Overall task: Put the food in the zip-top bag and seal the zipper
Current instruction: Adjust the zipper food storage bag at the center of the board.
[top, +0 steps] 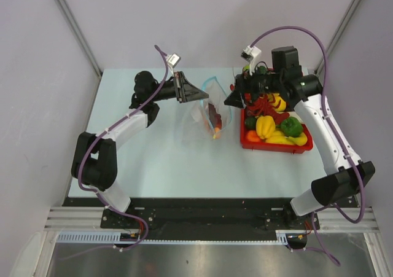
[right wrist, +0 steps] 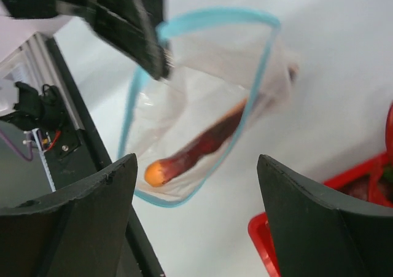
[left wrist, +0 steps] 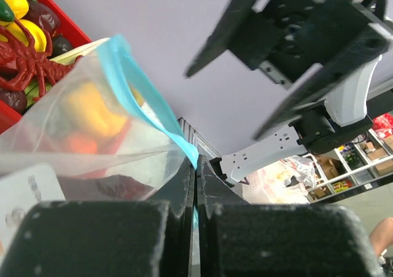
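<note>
The clear zip-top bag hangs open at the table's middle, its light blue zipper forming a loop. My left gripper is shut on the zipper's left edge, seen pinched in the left wrist view. Inside the bag lies a long dark red toy with an orange tip. My right gripper is open and empty just right of the bag mouth; in its wrist view the bag lies between the jaws and beyond them. More food, a yellow pepper and a green one, sits in the tray.
The red tray stands right of the bag, holding several toys and a red lobster. Its corner shows in the right wrist view. The bag's white label faces the left wrist camera. Walls close in the table at back and sides.
</note>
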`<state>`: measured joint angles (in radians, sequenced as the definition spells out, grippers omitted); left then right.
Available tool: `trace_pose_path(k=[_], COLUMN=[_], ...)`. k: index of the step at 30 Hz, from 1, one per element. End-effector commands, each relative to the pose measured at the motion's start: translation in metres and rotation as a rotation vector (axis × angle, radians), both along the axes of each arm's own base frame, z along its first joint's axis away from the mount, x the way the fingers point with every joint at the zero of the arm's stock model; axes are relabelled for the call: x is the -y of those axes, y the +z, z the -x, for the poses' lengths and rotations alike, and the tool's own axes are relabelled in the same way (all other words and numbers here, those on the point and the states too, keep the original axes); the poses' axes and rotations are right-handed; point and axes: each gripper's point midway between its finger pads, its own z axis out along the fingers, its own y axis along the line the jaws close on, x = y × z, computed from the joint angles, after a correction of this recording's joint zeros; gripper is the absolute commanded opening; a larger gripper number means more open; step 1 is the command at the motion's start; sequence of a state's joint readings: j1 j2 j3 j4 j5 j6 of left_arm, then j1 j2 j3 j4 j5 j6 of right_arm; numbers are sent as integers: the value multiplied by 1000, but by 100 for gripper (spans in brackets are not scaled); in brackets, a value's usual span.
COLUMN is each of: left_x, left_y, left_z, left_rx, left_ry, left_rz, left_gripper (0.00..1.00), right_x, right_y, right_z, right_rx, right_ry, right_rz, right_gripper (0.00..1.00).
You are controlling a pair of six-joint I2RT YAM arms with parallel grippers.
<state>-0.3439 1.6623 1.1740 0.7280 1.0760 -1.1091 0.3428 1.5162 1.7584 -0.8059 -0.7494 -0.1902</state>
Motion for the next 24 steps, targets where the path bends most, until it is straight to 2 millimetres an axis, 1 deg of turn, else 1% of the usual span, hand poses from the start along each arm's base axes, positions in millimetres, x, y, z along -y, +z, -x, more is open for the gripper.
trace_pose_path(k=[1,2,3,5,6,7,8,9,10,11,12,14,15,16,17,18,19,20,21,22,23,24], left_x=[3,3,3,3,2,2,2,1,0,-1,-2,-5,-8,-11,-15,-17,-21,-26,-29,-33,-36,-38], left_y=[19,18,15,13,11,9,7,4,2,-5,-4,-10,-21,-23,-32,-34,-29,-34,-34,-27,-30,-29], left_z=[5,5,4,4,4,3,3,4,4,3,4,4,4,5,10,12,19,26,29,36,42,43], left_rx=[116,116,106,118,110,121,119,101,118,86,92,143,96,177,138,229,257,245,303,337,325,351], left_ry=[-8,-7,-9,-2,-1,3,6,9,12,25,34,52,67,73,68,63,64,62,62,65,59,62], left_rz=[31,27,19,6,-3,-11,-18,-33,-43,-66,-80,-118,-167,-207,-260,-297,-318,-352,-369,-373,-391,-403], left_gripper=[0,0,0,0,0,0,0,0,0,0,0,0,0,0,0,0,0,0,0,0,1,1], right_x=[29,28,33,28,25,20,12,1,-3,-6,-10,-15,-17,-26,-31,-38,-49,-54,-59,-65,-68,-68], right_y=[-57,-73,-75,-81,-89,-89,-83,-87,-89,-93,-94,-87,-83,-58,-47,-37,-20,-15,-13,-15,-7,-7], right_z=[-23,-25,-29,-26,-24,-21,-18,-11,-8,-6,-4,-6,-10,-12,-12,-12,-5,-1,4,13,15,15], right_rx=[-196,-284,-328,-421,-469,-492,-493,-511,-510,-510,-517,-508,-502,-450,-450,-432,-405,-384,-377,-399,-375,-364], right_ry=[-224,-215,-228,-201,-198,-186,-144,-109,-95,-80,-66,-49,-44,-10,-1,21,65,93,117,150,167,173], right_rz=[101,95,77,33,22,-1,-37,-36,-30,-14,-13,-30,-38,-70,-94,-109,-124,-119,-112,-96,-97,-89], right_gripper=[83,83,82,81,82,82,80,68,57,46,24,1,0,0,0,0,0,0,0,0,0,0])
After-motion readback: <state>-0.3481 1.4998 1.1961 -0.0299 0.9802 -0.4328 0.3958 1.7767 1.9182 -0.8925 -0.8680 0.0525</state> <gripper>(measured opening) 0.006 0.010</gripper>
